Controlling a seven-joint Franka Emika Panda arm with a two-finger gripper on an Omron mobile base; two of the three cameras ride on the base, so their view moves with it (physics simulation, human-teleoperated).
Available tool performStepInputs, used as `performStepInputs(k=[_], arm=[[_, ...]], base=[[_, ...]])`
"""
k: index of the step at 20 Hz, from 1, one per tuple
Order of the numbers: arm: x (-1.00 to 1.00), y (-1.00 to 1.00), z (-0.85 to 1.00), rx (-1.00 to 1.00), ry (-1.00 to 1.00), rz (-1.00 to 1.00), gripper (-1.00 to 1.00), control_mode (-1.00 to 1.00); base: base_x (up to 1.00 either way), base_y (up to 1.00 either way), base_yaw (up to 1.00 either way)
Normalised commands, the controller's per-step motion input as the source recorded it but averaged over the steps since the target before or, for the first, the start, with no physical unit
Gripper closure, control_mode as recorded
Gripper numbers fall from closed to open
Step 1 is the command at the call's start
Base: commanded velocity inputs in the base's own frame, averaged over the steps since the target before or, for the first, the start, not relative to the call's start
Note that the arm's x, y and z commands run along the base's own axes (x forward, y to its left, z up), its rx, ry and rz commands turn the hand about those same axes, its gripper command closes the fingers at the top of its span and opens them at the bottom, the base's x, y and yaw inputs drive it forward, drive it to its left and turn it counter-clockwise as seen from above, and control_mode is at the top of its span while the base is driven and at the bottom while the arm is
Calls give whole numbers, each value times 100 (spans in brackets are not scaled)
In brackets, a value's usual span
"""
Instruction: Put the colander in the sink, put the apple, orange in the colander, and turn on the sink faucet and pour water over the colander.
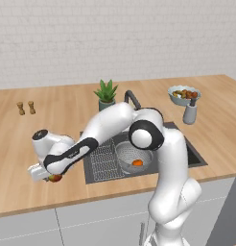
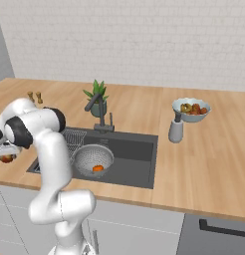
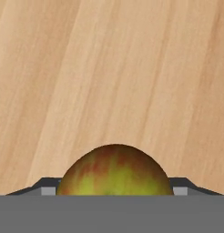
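The countertop is showing as pale matt wood with long straight grain, clearest across the hand view. At the bottom centre of that view the apple is looking smooth and waxy, mottled red over yellow-green. In the middle of the left base view, the colander is reading as silvery perforated metal with a dull sheen, and the orange inside it is looking plain and matt. The sink is appearing as dark grey matt material, ribbed on its drainboard. The sink faucet is looking dark and matt. The wall along the top is showing white, faintly textured brick.
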Motion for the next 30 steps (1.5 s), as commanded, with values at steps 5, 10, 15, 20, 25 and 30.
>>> performStepInputs(k=[5,10,15,20,25,30], arm=[[10,-6,-3,2,0,0,100,-100],[9,-24,15,0,-1,0,100,-100],[0,-57,40,3,0,0,100,-100],[0,-67,40,4,0,-2,100,-100],[0,-95,8,8,0,-3,100,-100],[0,-100,1,11,-1,-3,100,-100]], base=[[0,0,0],[0,0,0],[0,0,0],[0,0,0],[0,0,0],[0,0,0]])
